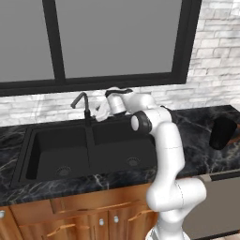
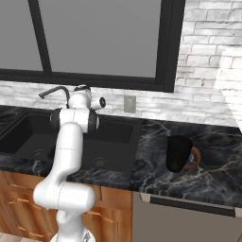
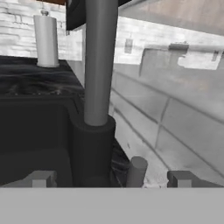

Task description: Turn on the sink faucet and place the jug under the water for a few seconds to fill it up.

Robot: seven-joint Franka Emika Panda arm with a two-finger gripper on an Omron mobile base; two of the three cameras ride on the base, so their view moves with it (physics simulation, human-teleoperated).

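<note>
Black marble counter (image 1: 197, 133) runs under a dark-framed window (image 1: 117, 37) and a white brick wall (image 2: 208, 80), with wooden cabinet doors (image 1: 70, 220) below. Sunk into the counter is the sink (image 1: 28, 154), a black double basin split by a centre divider; each basin holds nothing but its round drain, and both look dry. At the far rim, over the divider, stands the faucet (image 1: 80, 101), a slim dark gooseneck with its spout curving left, and no stream falls from it. The arm reaches over the right basin, its gripper (image 1: 101, 112) just to the right of the faucet's base. In the hand view the faucet's upright stem (image 3: 98, 65) and thick dark base (image 3: 92, 148) loom close in front, a small grey lever stub (image 3: 136, 171) sits just right of the base, and the two finger tips (image 3: 180, 178) stand spread wide apart with nothing between them. Whether either tip touches the lever I cannot tell. The jug (image 2: 179, 153) stands on the counter well to the right of the sink, black with a reddish-brown handle (image 2: 194, 158) on its right side; its inside is too dark to see what, if anything, it holds. In the left base view the jug (image 1: 222, 132) is partly cut off by the picture's edge. A pale upright cylinder (image 3: 46, 41) stands on the counter beyond the sink in the hand view, too blurred to name. A wall outlet (image 2: 129, 103) sits on the brick behind the sink's right end.
</note>
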